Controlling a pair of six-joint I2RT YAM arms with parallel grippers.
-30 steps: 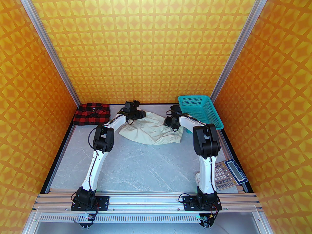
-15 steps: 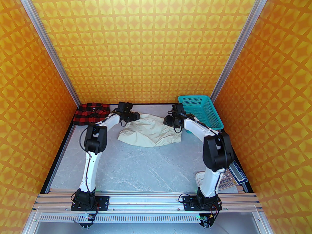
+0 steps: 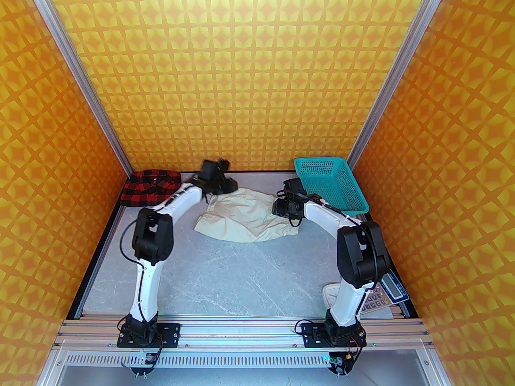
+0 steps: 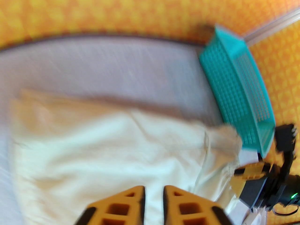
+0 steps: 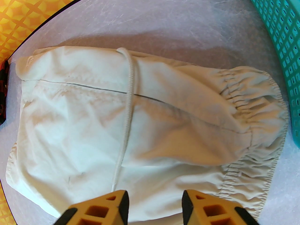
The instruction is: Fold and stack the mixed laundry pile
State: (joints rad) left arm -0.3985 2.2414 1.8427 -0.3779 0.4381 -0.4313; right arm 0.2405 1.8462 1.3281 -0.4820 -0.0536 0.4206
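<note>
The red-and-black checked shirt (image 3: 151, 187) lies unmoved, well left of my left gripper (image 4: 154, 189). Its jaws have narrowed to a slit over the far edge of the cream trousers (image 5: 77, 125); whether they pinch cloth, I cannot tell. My right gripper (image 5: 154, 193) has slid nearer the waistband, jaws apart and empty.

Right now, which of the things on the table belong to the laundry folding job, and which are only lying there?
For the job:
- cream trousers, lying at the back middle of the table
- red-and-black checked shirt, folded in the far left corner

Only lying there:
- teal mesh basket, far right corner
- calculator, near right edge, partly behind the right arm
</note>
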